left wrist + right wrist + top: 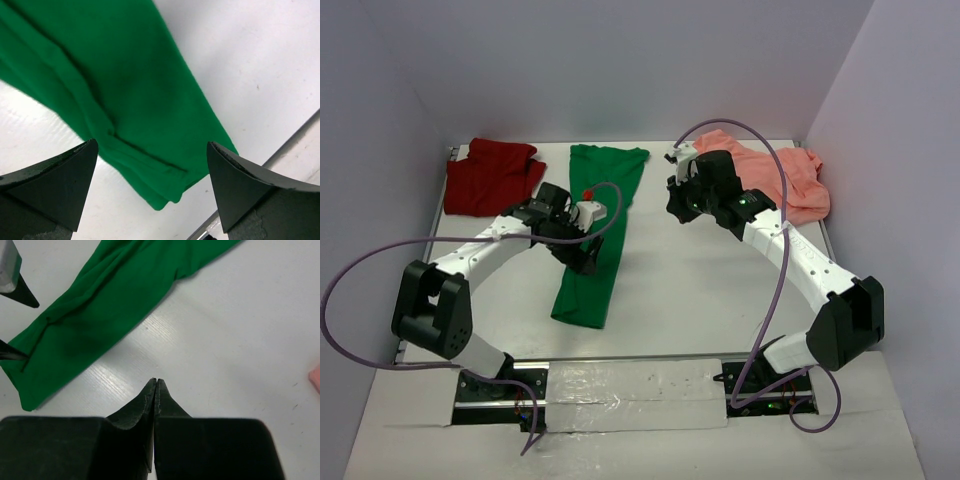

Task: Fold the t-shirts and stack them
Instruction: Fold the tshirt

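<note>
White bench [720,290] holds the green t-shirt [608,180], a long folded strip beneath my released left hand [152,141], right hand [156,381] clenched empty; pinching one layer could undo that fold.

Green t-shirt [125,95] soft matt cloth; table [240,330] smooth white, faintly glossy; tool fingers [235,185] matt black plastic.

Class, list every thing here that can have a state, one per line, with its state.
green t-shirt, folded into a long strip, lying flat
dark red t-shirt, bunched, unfolded
salmon pink t-shirt, bunched, unfolded
left gripper, open, empty, over the green t-shirt
right gripper, shut, empty
</note>
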Robot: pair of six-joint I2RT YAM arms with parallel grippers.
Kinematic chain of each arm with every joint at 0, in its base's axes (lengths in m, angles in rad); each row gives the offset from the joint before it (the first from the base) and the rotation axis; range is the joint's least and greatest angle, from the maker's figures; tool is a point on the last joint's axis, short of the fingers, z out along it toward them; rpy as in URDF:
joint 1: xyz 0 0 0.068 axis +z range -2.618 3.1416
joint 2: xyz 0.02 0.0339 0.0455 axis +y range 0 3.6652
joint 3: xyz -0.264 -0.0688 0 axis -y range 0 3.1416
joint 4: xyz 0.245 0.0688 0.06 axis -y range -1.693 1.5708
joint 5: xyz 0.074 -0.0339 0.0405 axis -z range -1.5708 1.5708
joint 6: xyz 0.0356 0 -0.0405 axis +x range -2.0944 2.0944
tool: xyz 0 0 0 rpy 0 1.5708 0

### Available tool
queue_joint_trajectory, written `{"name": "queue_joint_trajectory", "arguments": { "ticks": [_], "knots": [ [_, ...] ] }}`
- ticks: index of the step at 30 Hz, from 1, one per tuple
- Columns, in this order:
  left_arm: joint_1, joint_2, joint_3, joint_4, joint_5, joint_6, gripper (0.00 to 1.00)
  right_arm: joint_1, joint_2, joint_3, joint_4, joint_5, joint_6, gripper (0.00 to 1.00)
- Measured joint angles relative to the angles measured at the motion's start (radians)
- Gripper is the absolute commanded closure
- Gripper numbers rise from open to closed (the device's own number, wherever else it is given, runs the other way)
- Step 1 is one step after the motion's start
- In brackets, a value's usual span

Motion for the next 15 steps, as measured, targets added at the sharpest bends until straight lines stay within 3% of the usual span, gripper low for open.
{"name": "queue_joint_trajectory", "arguments": {
  "ticks": [3,4,6,7,9,10,12,15],
  "knots": [
    [-0.008,0.002,-0.021,-0.001,0.024,0.011,0.19,0.000,0.000,0.000,-0.002,-0.004,0.000,0.99],
    [-0.008,0.002,-0.027,-0.002,0.031,0.016,0.32,0.000,0.001,0.000,-0.003,-0.008,-0.002,0.87],
    [-0.005,-0.004,-0.043,-0.003,0.039,0.030,0.47,0.000,0.014,0.008,-0.022,-0.042,-0.015,0.77],
    [-0.003,-0.011,-0.051,-0.006,0.043,0.035,0.62,0.000,0.026,0.017,-0.036,-0.065,-0.029,0.63],
    [0.005,-0.034,-0.069,-0.013,0.051,0.047,0.73,0.004,0.056,0.029,-0.063,-0.111,-0.055,0.56],
    [0.011,-0.047,-0.076,-0.015,0.056,0.057,0.85,0.010,0.071,0.031,-0.074,-0.124,-0.072,0.55],
    [0.030,-0.085,-0.089,-0.024,0.064,0.073,0.92,0.034,0.096,0.030,-0.093,-0.121,-0.091,0.55],
    [0.050,-0.145,-0.100,-0.033,0.092,0.097,0.89,0.111,0.129,0.031,-0.108,-0.092,-0.119,0.55]
  ]
}}
